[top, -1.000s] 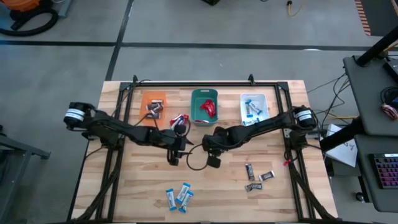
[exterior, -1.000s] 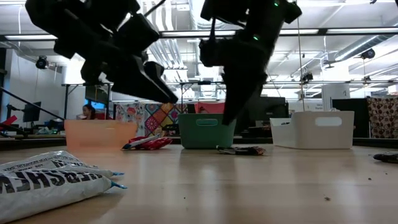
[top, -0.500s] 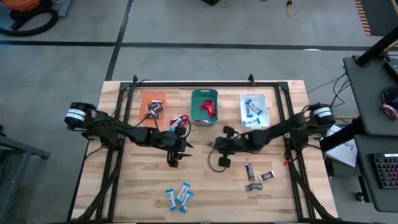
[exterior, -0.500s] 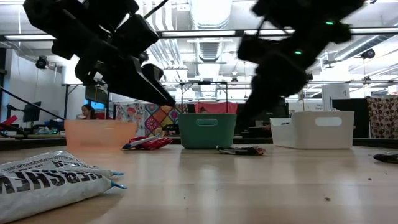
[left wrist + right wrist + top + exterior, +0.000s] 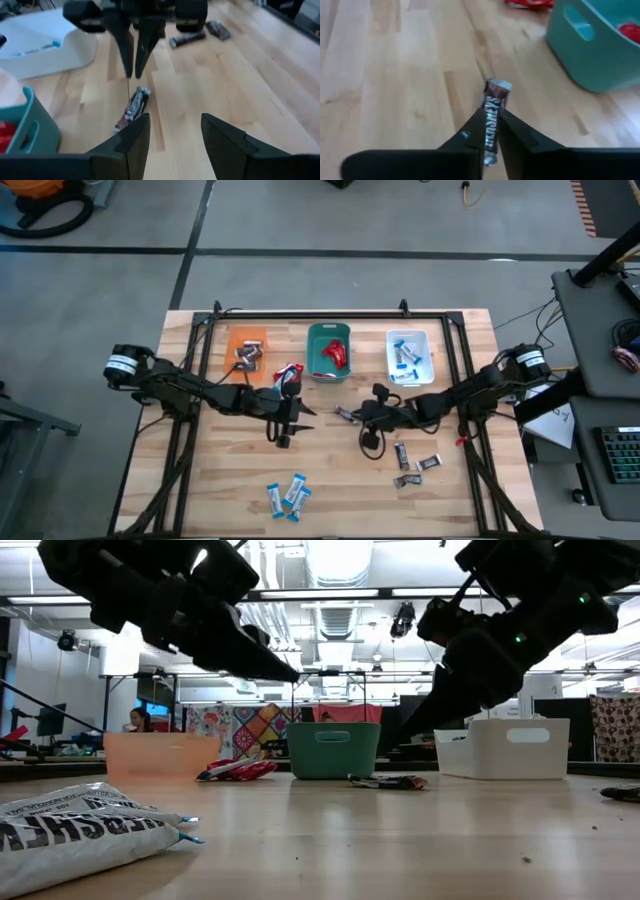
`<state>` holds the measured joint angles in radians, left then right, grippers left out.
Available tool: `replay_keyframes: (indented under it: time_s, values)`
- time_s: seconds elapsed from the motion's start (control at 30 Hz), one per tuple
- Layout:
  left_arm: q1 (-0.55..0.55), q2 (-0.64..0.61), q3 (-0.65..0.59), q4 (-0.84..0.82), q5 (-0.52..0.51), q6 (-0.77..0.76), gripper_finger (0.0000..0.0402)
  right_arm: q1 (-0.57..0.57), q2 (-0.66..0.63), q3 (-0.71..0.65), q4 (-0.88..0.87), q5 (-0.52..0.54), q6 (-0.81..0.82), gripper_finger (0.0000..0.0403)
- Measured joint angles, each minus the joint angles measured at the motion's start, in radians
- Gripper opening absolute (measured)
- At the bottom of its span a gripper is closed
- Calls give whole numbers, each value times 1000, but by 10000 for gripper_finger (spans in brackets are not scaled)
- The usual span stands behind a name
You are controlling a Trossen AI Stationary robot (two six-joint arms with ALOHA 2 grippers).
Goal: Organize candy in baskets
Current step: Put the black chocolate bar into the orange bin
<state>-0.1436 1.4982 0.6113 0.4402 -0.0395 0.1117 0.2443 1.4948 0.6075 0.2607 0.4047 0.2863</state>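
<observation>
A dark wrapped candy bar [image 5: 345, 415] [image 5: 132, 108] lies flat on the table in front of the teal basket [image 5: 329, 350]. My right gripper [image 5: 362, 420] [image 5: 132, 75] hovers just above and to the right of the bar, fingers a narrow gap apart, and the bar [image 5: 491, 120] shows through that gap. My left gripper [image 5: 298, 414] [image 5: 172, 135] is open and empty, to the left of the bar. The orange basket [image 5: 247, 348] holds dark candy, the teal one red candy, the white one [image 5: 409, 353] blue candy.
Red candies [image 5: 288, 372] lie between the orange and teal baskets. Several dark bars [image 5: 415, 463] lie right of centre, and blue-and-white bars [image 5: 288, 495] [image 5: 90, 825] near the near edge. A black frame [image 5: 310, 315] runs behind the baskets. Bare wood shows at the table's middle.
My right gripper has drawn back toward the table's right edge, away from the middle, and now stands over the dark bar's right end. The bar has stayed flat on the table. My left gripper has risen slightly.
</observation>
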Motion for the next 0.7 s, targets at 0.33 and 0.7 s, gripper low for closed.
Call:
replay_keyframes:
  time_s: [0.33,0.7]
  values:
    - [0,0,4,100,-2,7,162,12,0,-42,67,45,54,152]
    - [0,0,4,99,-3,-34,162,59,90,-52,161,147,55,185]
